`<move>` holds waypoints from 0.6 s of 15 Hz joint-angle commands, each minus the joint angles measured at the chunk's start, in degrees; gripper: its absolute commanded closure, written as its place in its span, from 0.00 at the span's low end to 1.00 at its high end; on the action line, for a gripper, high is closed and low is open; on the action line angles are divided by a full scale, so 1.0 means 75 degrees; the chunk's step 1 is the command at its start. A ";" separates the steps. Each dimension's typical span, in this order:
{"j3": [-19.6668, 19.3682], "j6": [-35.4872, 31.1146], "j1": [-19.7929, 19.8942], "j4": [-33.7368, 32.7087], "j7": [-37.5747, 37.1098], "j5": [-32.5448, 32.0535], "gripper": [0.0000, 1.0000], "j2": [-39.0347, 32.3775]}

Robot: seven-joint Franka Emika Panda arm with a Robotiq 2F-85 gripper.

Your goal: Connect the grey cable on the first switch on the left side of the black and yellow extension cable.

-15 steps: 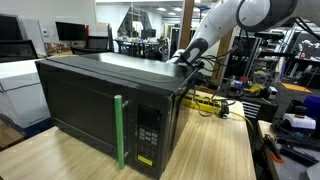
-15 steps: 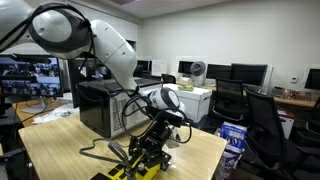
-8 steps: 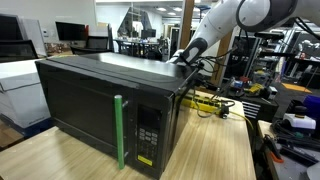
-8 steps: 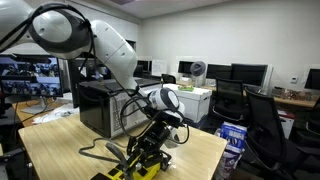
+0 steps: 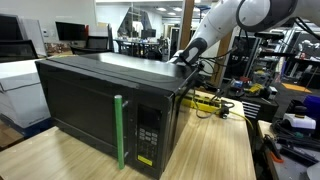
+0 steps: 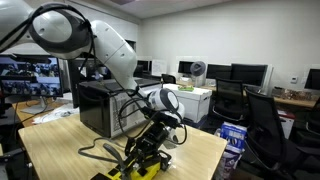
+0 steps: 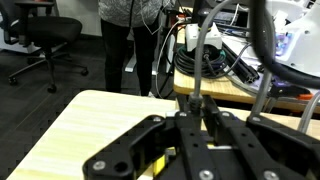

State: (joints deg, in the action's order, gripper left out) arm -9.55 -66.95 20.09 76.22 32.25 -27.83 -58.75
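Hidden by microwave: in an exterior view the big black microwave with a green handle (image 5: 100, 100) covered the gripper and the near end of the long, flat yellow and black power strip (image 5: 205, 101); only the white robot arm (image 5: 215, 30) reaching down behind it showed.
Strip position: it lay on the light wooden table (image 5: 215, 145), behind the microwave.
Gripper seen elsewhere: in an exterior view the black gripper (image 6: 147, 152) hung low, right over the strip (image 6: 140, 170).
Grip: in the wrist view the gripper (image 7: 200, 125) was clamped tight on the plug of the thin grey cable (image 7: 197, 70), which rose from between its fingers.
Hard to make out: the plug itself and the sockets were covered by the fingers; only a yellow sliver of strip (image 7: 157, 160) showed.
Cut off: the strip's far end ran out of the wrist view.
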 commanded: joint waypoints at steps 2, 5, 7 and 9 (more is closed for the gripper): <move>0.0043 0.0153 0.0090 0.0104 -0.0275 0.0094 0.94 0.0075; 0.0007 0.0189 0.0154 0.0046 -0.0324 0.0092 0.94 0.0016; 0.0034 0.0135 0.0232 0.0065 -0.0251 0.0086 0.94 -0.0009; 0.0073 0.0044 0.0273 0.0078 -0.0175 0.0077 0.94 -0.0017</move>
State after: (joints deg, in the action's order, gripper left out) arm -9.70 -66.92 21.27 76.23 31.25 -27.82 -59.08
